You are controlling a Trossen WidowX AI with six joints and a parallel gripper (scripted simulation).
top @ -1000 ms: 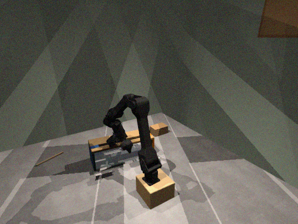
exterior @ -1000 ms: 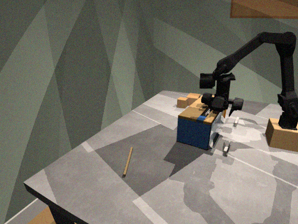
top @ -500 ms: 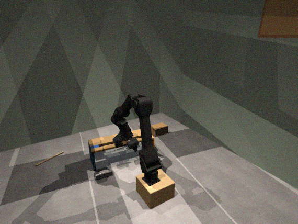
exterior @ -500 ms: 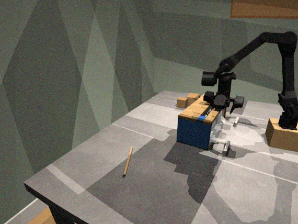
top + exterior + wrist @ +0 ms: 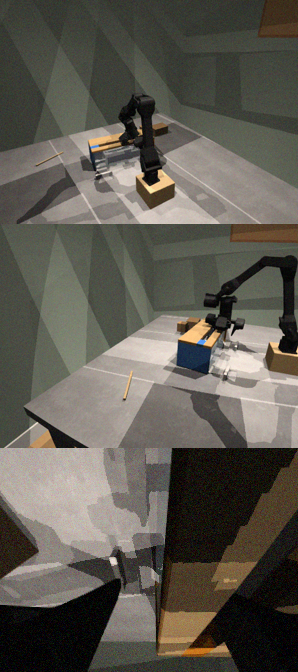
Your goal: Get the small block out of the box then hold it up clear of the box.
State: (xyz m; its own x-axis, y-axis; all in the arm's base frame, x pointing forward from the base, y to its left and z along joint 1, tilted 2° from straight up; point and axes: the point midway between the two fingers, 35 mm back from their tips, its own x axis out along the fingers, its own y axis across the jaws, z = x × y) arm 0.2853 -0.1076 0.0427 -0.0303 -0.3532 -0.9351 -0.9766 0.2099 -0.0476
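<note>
The box (image 5: 115,150) has a tan top, a blue left end and a clear front; it also shows in the exterior view (image 5: 199,347). A dark slot runs along its top. A small pale foot stands on the table just off the box's blue-end front corner, one of the box's two fixed feet; it also shows in the exterior view (image 5: 226,373) and as a small white spot in the wrist view (image 5: 114,561). My gripper (image 5: 225,324) is open and empty. It hangs over the box's far half, straddling the front top edge (image 5: 167,598).
A thin wooden stick (image 5: 127,384) lies far left of the box. Two small tan blocks (image 5: 188,323) sit behind the box. The arm stands on a tan pedestal (image 5: 155,187) in front of the box.
</note>
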